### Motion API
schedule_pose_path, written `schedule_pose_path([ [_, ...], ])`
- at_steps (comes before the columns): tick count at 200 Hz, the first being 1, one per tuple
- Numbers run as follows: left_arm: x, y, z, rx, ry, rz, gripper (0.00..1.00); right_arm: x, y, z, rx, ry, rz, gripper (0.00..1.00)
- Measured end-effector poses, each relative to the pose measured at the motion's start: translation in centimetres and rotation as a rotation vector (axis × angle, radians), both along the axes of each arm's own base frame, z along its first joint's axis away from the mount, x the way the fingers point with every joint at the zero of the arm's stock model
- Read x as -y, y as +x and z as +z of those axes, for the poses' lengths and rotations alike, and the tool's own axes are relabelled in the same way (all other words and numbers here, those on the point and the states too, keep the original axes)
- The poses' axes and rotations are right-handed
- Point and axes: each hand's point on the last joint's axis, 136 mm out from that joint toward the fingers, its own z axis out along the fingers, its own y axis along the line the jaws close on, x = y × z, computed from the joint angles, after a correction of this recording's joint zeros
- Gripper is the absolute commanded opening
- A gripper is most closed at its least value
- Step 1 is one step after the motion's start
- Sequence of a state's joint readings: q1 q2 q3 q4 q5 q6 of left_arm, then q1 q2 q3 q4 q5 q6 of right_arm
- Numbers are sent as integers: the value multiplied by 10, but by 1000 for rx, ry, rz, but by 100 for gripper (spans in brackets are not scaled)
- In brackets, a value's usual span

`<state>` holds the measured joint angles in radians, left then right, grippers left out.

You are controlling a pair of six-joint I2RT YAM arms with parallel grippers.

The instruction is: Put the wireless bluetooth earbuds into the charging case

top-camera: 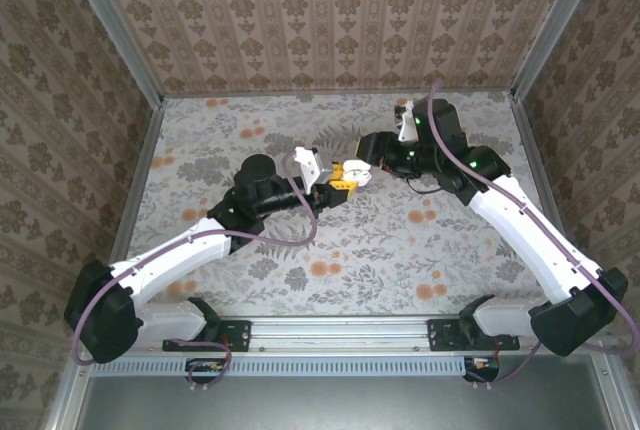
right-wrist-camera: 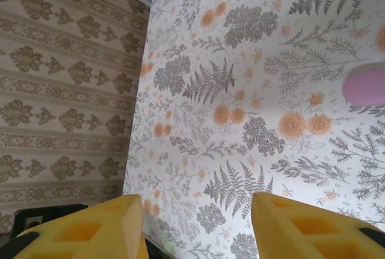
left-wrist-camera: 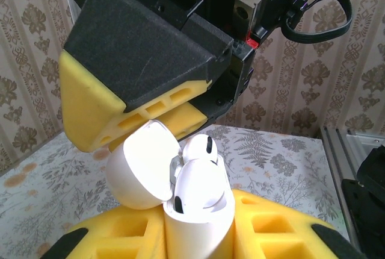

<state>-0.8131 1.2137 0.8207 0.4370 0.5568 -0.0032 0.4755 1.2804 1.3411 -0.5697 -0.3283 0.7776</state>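
Holding the case (left-wrist-camera: 197,230) upright, the left claw (top-camera: 335,190) is closed tight on its lower body, one yellow finger (left-wrist-camera: 274,230) on either side.

Case: lid (left-wrist-camera: 139,165) hinged open and tipped over to 10 o'clock of the body in the left wrist view. Both earbuds (left-wrist-camera: 202,147) sit in it. The far one stands with its head above the rim. The near one lies lower, a dark spot on its side just above the edge.

Position, top view: the case is off the surface (top-camera: 360,250), held in the air a little toward 12 o'clock of centre, between the two claws.

The right claw (top-camera: 362,172) is just at 3 o'clock of the case in the top view. In the left wrist view, one of its black-and-yellow fingers (left-wrist-camera: 120,84) hangs over the lid at 11 o'clock, very close; whether it touches the lid cannot be told. In its own wrist view the two yellow fingers stand apart with nothing between them, only the floral surface beyond.

Surroundings: a rounded pink-purple shape shows at 3 o'clock of the right wrist view, and a patterned wall (right-wrist-camera: 60,90) rises at 9 o'clock.
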Motion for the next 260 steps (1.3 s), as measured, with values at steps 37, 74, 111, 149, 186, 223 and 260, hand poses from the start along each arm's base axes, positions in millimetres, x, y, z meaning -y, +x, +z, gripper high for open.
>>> schedule_pose_path([
  [37,0,2,-2,-4,6,19,26,2,0,-2,-4,-9,2,53],
  [74,-1,5,-5,-11,16,40,26,3,-2,-1,0,-12,5,52],
  [111,-1,9,-4,-10,16,61,26,5,-7,5,11,-6,6,52],
  [149,-2,11,-5,-10,17,76,26,6,-11,6,10,-4,8,52],
  [186,-3,15,-4,-8,17,99,26,6,-14,7,10,5,19,52],
  [223,-4,17,-4,-7,17,114,26,6,-17,1,-5,3,25,52],
  [260,-5,20,-4,-10,17,127,27,10,-20,2,8,3,18,53],
])
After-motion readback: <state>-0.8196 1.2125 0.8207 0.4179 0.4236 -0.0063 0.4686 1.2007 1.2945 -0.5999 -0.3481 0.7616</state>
